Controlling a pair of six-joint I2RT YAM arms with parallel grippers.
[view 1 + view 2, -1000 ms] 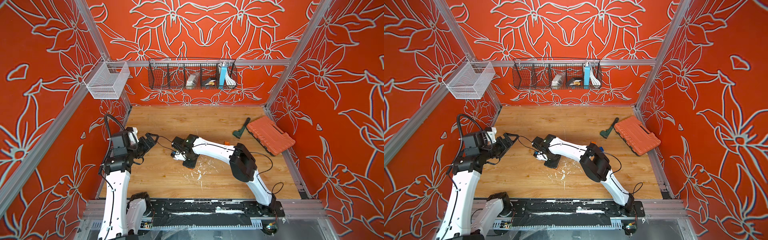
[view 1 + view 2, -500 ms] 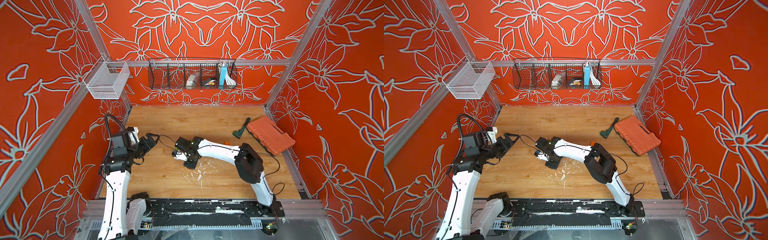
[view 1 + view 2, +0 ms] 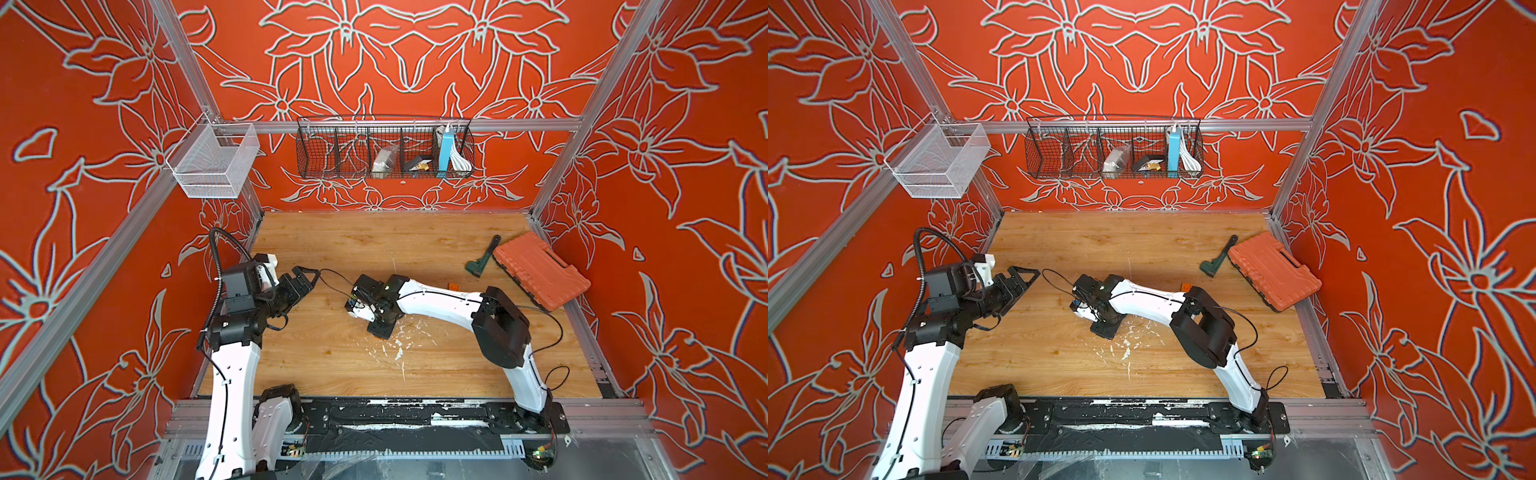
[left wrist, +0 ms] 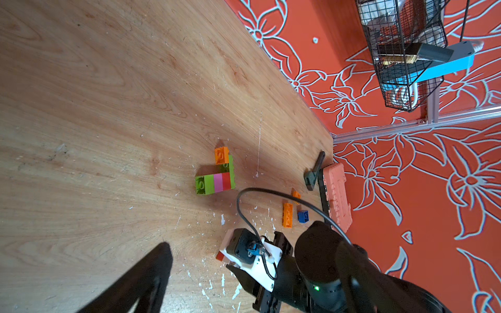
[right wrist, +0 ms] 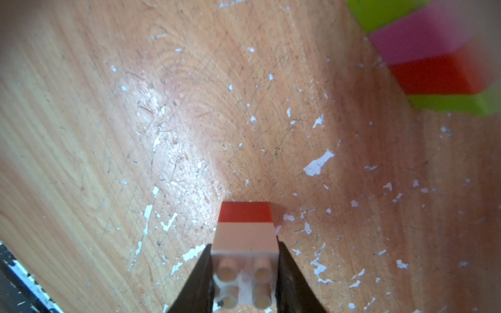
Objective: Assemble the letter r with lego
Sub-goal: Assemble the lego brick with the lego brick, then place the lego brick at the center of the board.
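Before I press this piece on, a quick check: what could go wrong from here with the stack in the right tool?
1. The right tool pinches only the white end of the white-and-red stack; pressing may pivot it.
2. The lime-pink-red assembly lies loose on the table, unheld; it may slide when pushed.
3. The right wrist's cable arcs out toward it and could snag.

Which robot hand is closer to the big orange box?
Right. The right gripper, shut on a white-and-red brick stack, has the orange case off to its right. The left gripper, open, is on the right gripper's far side from the case, farther away.
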